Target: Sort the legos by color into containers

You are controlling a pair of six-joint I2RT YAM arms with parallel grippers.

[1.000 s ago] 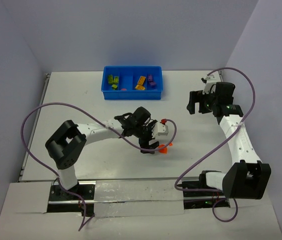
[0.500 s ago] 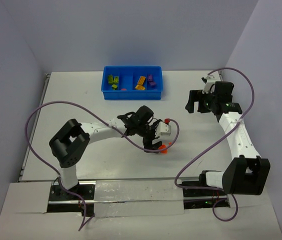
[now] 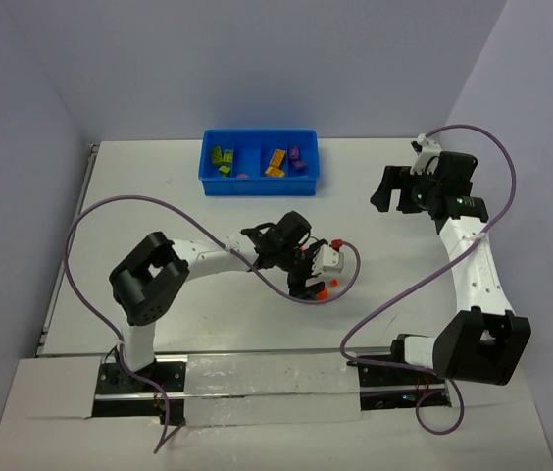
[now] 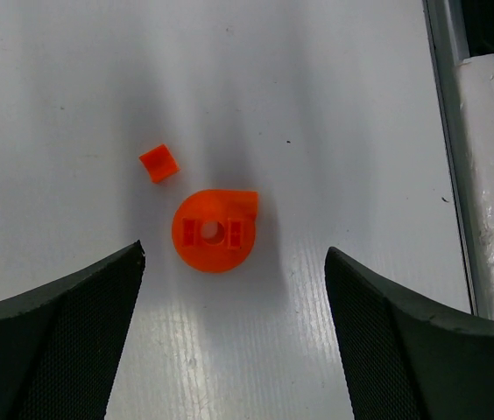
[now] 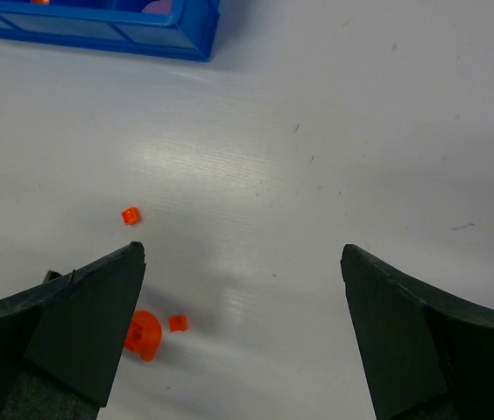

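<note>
Left claw (image 4: 234,258): spread wide and empty. It has slid rightward in the top view and now hangs over the round orange-red lego (image 4: 216,232).
Round lego: lies untouched on the white surface (image 4: 317,105), mid-frame between the fingers, with a tiny orange cube (image 4: 158,164) just up-left of it.
Right claw (image 5: 243,254): spread and empty, drawn back toward the upper right.
Blue bin (image 3: 261,186): upper centre, already holding green, yellow-orange and purple bricks.
Meaning: the left claw looks lined up for a pick, so closing likely comes next.
</note>
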